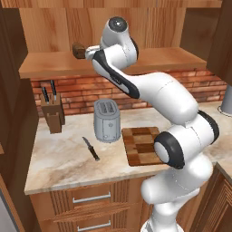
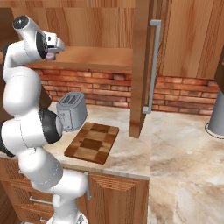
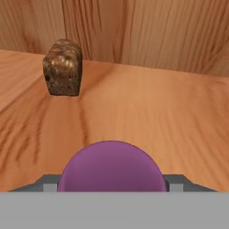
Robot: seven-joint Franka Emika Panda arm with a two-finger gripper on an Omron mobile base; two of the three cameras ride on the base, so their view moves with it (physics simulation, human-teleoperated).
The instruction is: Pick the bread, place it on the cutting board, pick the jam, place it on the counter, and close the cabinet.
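End effector (image 3: 111, 185) up inside the open cabinet (image 1: 113, 63), fingers (image 3: 48, 182) partly open at either side of the jam (image 3: 111, 167); contact impossible to confirm, so grip uncertain. Bread (image 3: 63, 68) upright farther back on the same shelf, near the rear wall, apart from the jam. Cutting board (image 1: 141, 146) bare on the table (image 1: 63, 158), just beside the toaster (image 1: 107, 120).

- A grey toaster (image 1: 107, 120) is seen just beside a wooden knife block (image 1: 53, 112).
- A dark knife (image 1: 91, 148) lies flat.
- A red brick wall (image 1: 81, 93) is seen behind.
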